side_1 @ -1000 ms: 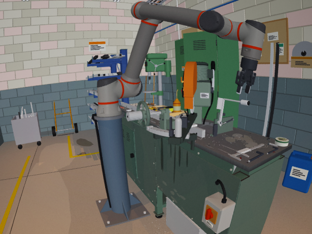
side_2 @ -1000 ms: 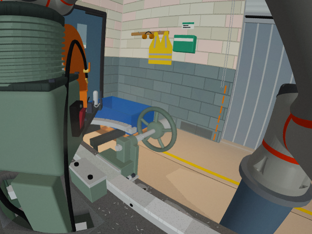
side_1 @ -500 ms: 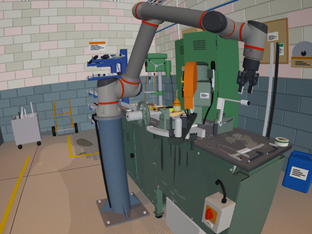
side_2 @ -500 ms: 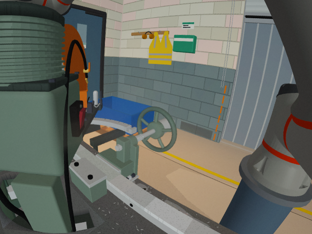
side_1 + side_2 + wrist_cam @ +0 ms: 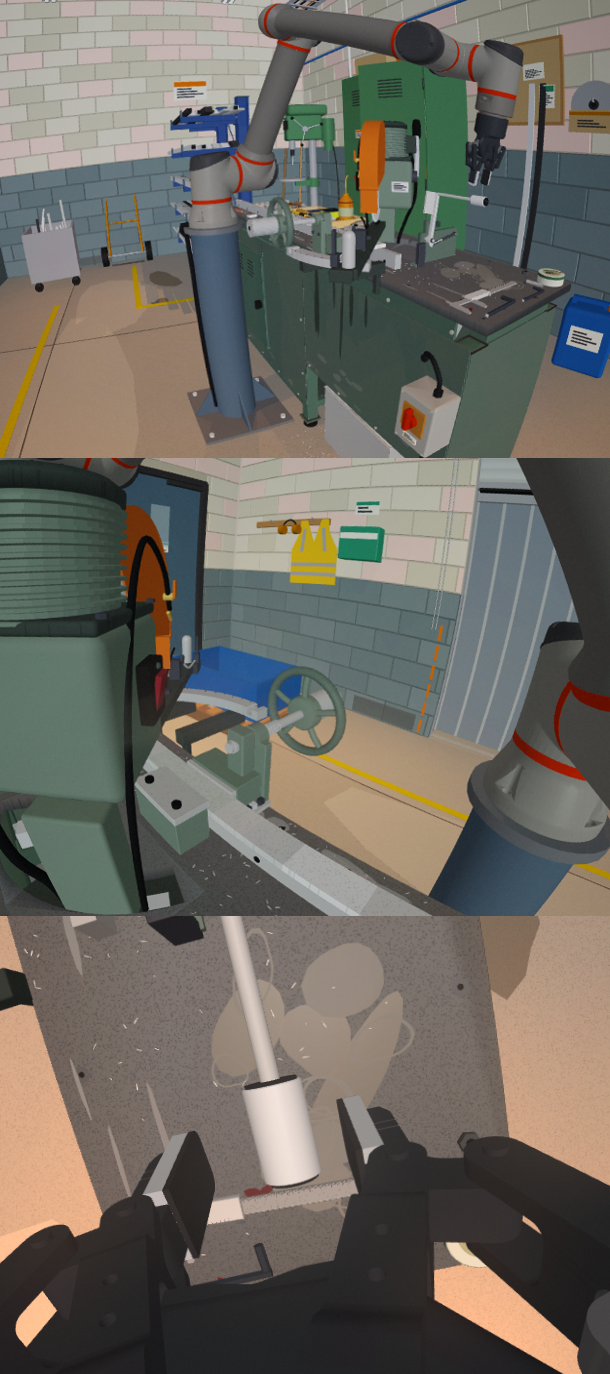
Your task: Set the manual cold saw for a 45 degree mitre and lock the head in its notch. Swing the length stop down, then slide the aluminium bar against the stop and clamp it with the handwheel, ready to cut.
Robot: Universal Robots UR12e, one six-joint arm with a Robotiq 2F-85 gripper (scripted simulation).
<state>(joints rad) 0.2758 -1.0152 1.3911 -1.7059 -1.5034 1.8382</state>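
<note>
My gripper point(image 5: 482, 178) point(image 5: 270, 1151) hangs above the white knob point(image 5: 479, 200) point(image 5: 281, 1131) at the end of the length stop's rod, which sticks out level to the right of the saw head point(image 5: 389, 167). The orange blade guard point(image 5: 370, 165) sits on the head's left side. The green handwheel point(image 5: 281, 222) point(image 5: 306, 710) is at the left end of the vise, and the aluminium bar point(image 5: 276, 842) lies along the bed. The white mitre lever knob point(image 5: 348, 248) stands in front of the curved scale point(image 5: 308, 256). The gripper is open and holds nothing.
The green cabinet point(image 5: 409, 143) stands close behind the gripper. On the grey table point(image 5: 468, 286) below lie a caliper point(image 5: 480, 296), hex keys and a tape roll point(image 5: 550, 277). A blue canister point(image 5: 584, 335) sits on the floor to the right.
</note>
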